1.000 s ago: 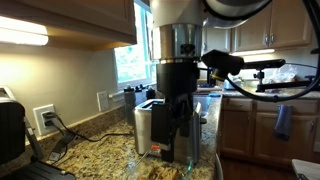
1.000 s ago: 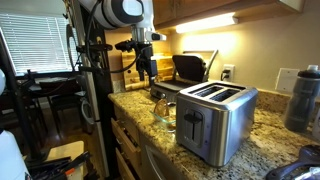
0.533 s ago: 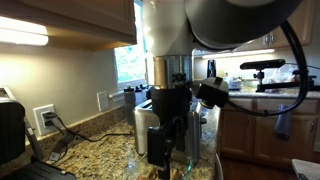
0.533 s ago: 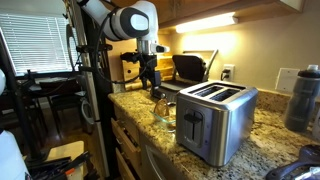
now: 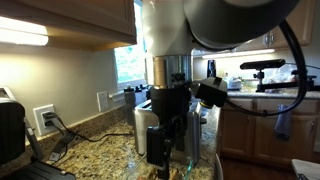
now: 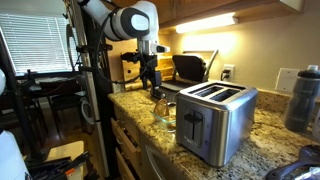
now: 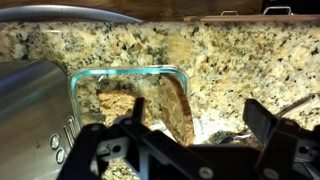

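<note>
Gripper (image 6: 150, 88): one, hanging at the left end of the granite tabletop (image 6: 262, 125) with its jaws spread wide and nothing held. Glass dish (image 6: 165, 115): one, clear and rectangular, resting on the tabletop directly below the gripper and just left of the toaster. Bread slices (image 7: 178, 105): two as far as can be told, brown-crusted, lying inside the dish only one of them seen in the wrist view between the open jaws, with no contact visible. Toaster (image 6: 215, 115): one, brushed metal, with two slots (image 6: 213, 92) that both appear empty. Bottle (image 6: 303, 100): one, dark, at the far right. Progress, as judged: the gripper is placed over the dish, but the bread is not yet gripped or lifted.
</note>
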Tool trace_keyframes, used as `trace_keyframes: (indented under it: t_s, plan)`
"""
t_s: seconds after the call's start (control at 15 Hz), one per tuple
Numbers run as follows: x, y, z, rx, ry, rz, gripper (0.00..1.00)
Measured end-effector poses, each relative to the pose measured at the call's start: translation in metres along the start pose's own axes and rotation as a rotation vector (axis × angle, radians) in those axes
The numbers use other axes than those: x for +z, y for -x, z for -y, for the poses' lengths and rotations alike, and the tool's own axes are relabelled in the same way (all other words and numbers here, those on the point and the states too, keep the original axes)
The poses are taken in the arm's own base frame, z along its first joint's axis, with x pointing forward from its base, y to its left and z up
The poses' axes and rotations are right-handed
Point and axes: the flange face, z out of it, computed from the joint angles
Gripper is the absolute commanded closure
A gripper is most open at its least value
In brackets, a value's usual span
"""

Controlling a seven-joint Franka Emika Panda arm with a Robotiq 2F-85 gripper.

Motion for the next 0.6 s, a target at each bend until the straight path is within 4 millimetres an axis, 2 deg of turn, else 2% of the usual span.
trace_keyframes:
  t_s: [0.6]
  plan:
    - [0.006, -0.0098, 0.0008, -0.009, 0.041, -0.02, 0.0]
